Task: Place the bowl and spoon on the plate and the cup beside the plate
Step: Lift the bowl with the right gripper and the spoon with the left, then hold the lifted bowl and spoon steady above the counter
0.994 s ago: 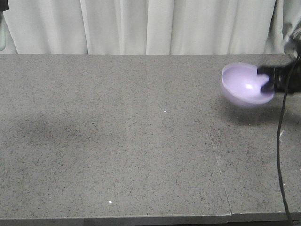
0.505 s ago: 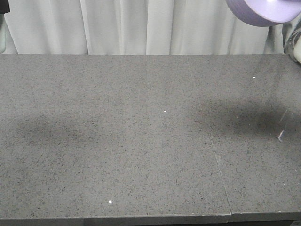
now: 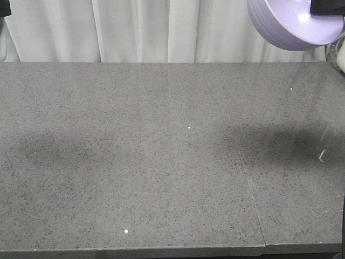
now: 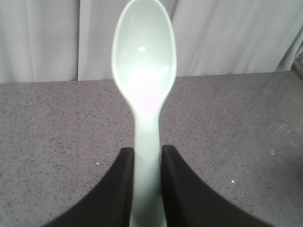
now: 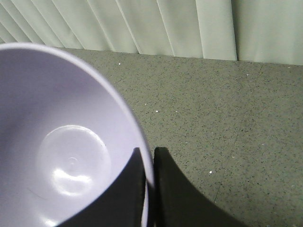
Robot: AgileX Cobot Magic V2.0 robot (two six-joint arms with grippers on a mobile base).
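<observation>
Lifted up off the table (image 3: 161,162) now: bowl (image 3: 285,27), rim pinched in right gripper (image 5: 147,153). Then spoon (image 4: 144,71), pinched in left gripper (image 4: 147,151). No plate or cup seen; nothing placed yet.

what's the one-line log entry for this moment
left gripper: shut on spoon handle | right gripper: shut on purple bowl rim, bowl held off the table | plate, cup: not in view

Pale mint-white spoon (image 4: 144,71) between black fingers (image 4: 113,189) of left gripper (image 4: 147,152). Lavender-purple bowl (image 5: 61,142), plain, white glints inside, rim clamped in black right gripper (image 5: 149,153). Beyond both claws: grey table (image 3: 161,162), fine black-and-white speckle, darker shadow patches; white curtain (image 3: 161,29), soft grey vertical folds.
</observation>
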